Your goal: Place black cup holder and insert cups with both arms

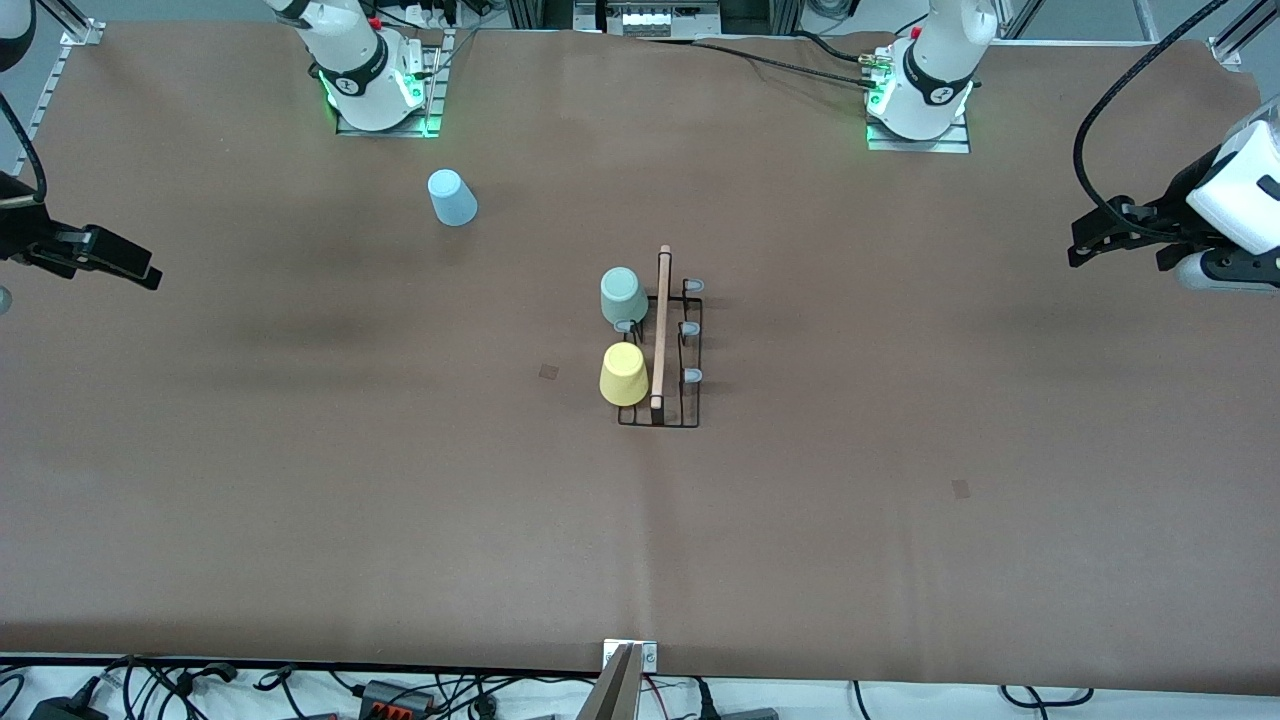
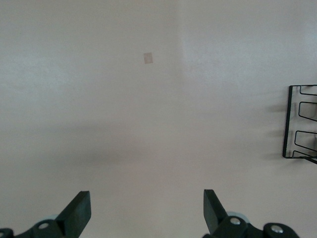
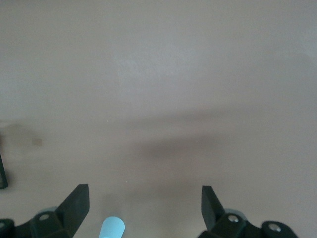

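The black cup holder [image 1: 680, 345] stands at the table's middle, its wooden rod handle [image 1: 661, 325] on top. On the rack's side toward the right arm, the pale green cup [image 1: 623, 295] and the yellow cup [image 1: 624, 374] sit upside down on pegs. The light blue cup [image 1: 452, 197] stands upside down on the table, farther from the front camera, toward the right arm's end. My left gripper [image 1: 1115, 250] [image 2: 146, 203] hovers open and empty over the left arm's end; the rack's edge [image 2: 298, 124] shows there. My right gripper [image 1: 100, 258] [image 3: 144, 201] hovers open and empty over the right arm's end, with the blue cup [image 3: 112, 228] in its view.
Three grey-tipped pegs [image 1: 690, 328] on the rack's side toward the left arm are bare, and one peg [image 1: 625, 325] shows between the two cups. Small tape marks [image 1: 548, 371] [image 1: 961, 488] lie on the brown mat. Cables run along the table's front edge.
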Controlling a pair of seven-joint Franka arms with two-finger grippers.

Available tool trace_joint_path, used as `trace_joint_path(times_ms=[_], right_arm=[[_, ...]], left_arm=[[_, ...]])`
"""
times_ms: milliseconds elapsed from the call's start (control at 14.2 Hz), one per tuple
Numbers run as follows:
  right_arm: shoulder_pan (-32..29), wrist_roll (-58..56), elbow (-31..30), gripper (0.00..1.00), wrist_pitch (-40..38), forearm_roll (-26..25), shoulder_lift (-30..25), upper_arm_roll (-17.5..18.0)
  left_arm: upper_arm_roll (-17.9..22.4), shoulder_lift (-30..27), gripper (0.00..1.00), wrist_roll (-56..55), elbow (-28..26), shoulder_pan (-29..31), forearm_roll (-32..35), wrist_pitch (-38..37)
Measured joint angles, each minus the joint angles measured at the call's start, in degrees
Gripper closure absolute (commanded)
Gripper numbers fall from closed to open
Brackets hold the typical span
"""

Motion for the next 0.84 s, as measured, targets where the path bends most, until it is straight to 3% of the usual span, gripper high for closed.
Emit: trace_joint_path(times_ms=[843], right_arm=[[0.0, 0.0, -0.1, 0.00, 0.6, 0.0, -0.7, -0.4]], left_arm=[[0.0, 0.0, 0.00, 0.0, 0.0, 0.0, 0.0, 0.0]])
